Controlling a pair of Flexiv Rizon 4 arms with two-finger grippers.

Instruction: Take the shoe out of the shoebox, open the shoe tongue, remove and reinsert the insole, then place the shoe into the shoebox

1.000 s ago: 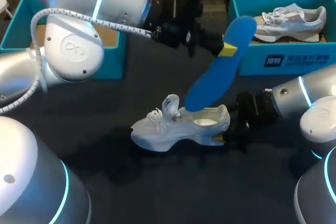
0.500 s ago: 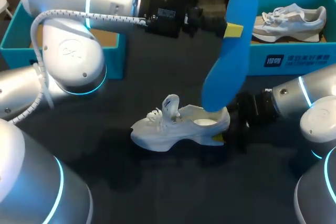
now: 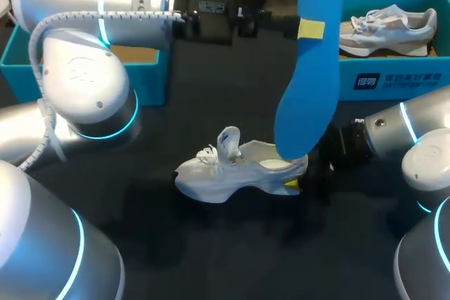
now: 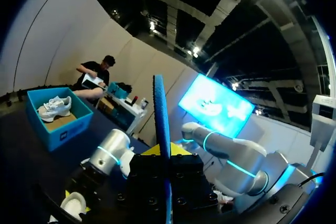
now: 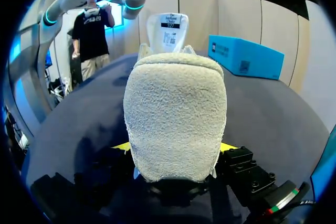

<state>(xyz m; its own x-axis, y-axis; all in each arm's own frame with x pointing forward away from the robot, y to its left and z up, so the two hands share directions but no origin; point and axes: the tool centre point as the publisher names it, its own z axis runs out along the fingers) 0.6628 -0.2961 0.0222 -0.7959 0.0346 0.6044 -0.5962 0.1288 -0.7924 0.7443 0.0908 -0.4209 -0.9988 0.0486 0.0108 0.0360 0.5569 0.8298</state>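
Observation:
A white shoe [image 3: 235, 171] stands on the dark table, toe to the left, tongue [image 3: 228, 142] pulled up. My right gripper [image 3: 295, 183] is shut on its heel; in the right wrist view the fuzzy heel [image 5: 176, 111] fills the space between the yellow fingertips [image 5: 122, 146]. My left gripper [image 3: 311, 29] is shut on a blue insole [image 3: 306, 96], which hangs almost upright with its lower end well above the shoe. From the left wrist, the insole [image 4: 160, 111] shows edge-on between the fingers of the left gripper [image 4: 163, 153].
A blue shoebox [image 3: 394, 79] at the back right holds a second pale shoe [image 3: 387, 26]. Another blue box [image 3: 151, 79] sits at the back left, partly behind my left arm. The table in front of the shoe is bare.
The left arm has swung the insole from a slant to nearly upright and lifted it, its lower end shifting right over the heel. The shoe and right gripper stayed put.

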